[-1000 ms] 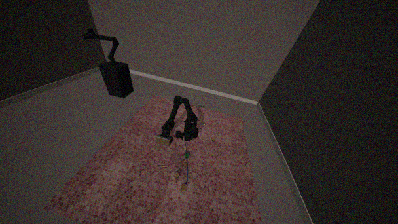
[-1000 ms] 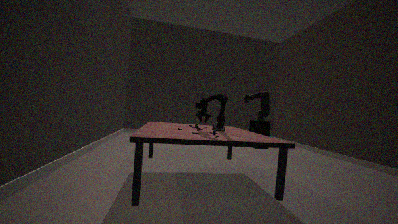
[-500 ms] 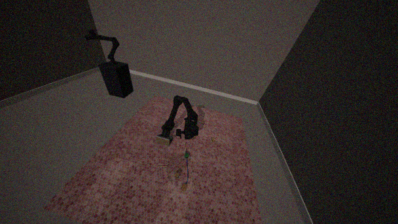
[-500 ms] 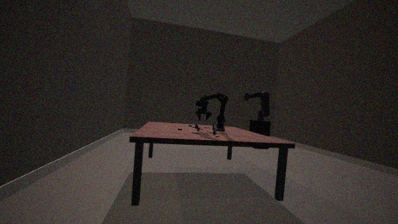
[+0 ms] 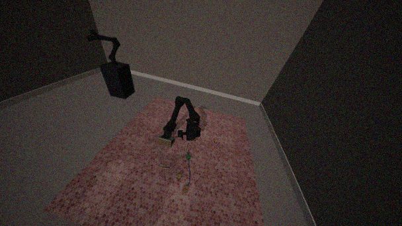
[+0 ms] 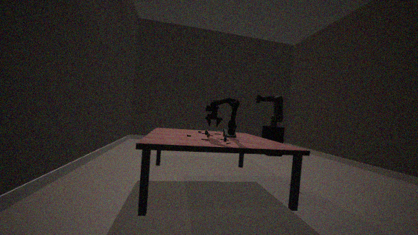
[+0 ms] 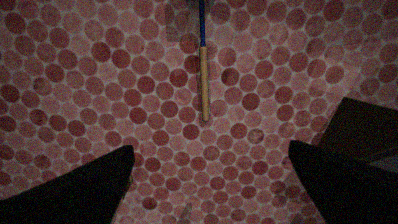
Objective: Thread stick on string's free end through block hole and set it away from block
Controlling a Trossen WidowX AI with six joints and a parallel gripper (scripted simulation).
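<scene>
The thin wooden stick [image 7: 204, 82] [image 5: 187, 148] lies on the table. Its blue string [image 7: 202, 22] [image 5: 190, 172] runs from one end of it. In the top view the string leads from the round button [image 5: 186, 189] to a small green block [image 5: 188, 156], and the stick lies on the block's far side. The string appears to pass through the block; the hole is too small to see. My gripper [image 7: 211, 150] [image 6: 214, 124] is wide open and empty above the table. The stick's free end points towards the space between the fingers, and neither finger touches it.
A loose stick [image 5: 164, 167] and a small yellowish object [image 5: 178, 176] lie left of the string. Another small object [image 5: 215, 141] lies to the right. My arm's base stands on a brown box [image 5: 165, 141]. A second arm stands on a black pedestal [image 5: 118, 80] beyond the table.
</scene>
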